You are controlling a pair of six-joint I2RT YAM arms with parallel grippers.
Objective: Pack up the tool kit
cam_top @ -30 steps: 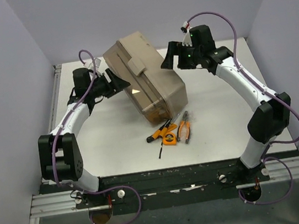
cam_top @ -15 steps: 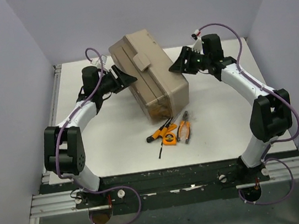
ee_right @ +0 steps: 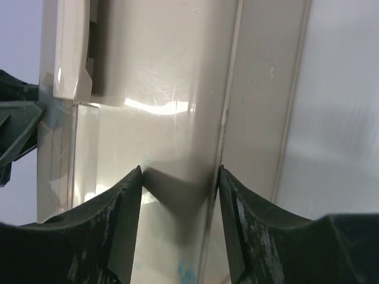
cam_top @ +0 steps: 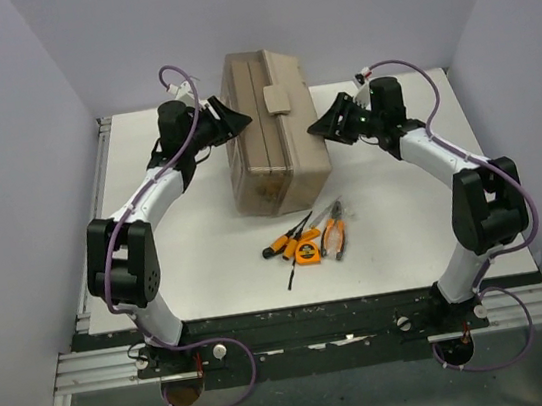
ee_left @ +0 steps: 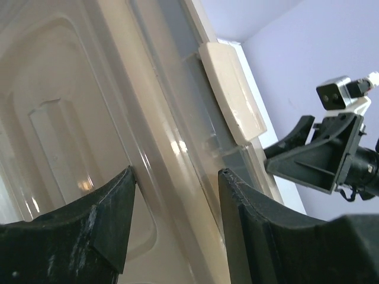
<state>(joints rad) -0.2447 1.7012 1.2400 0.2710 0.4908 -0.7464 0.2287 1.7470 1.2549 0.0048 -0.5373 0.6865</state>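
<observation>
Swung farther back than a second earlier, the left gripper (cam_top: 233, 121), fingers clamped, sat at the left face of the toolbox (cam_top: 269, 153), and the right gripper (cam_top: 318, 127), likewise clamped, at its right. That toolbox had turned from a slant to hang square above the counter (cam_top: 196, 244), latch (cam_top: 279, 99) uppermost. Screwdrivers (cam_top: 289, 238), pliers (cam_top: 334, 235) and a tape measure (cam_top: 307, 251) lay nearer.

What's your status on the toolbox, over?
Left end effector closed, right end effector closed, gripping the toolbox. Toolbox shut, latch facing up. Hand tools loose on table, not yet packed. No obstruction seen.
</observation>
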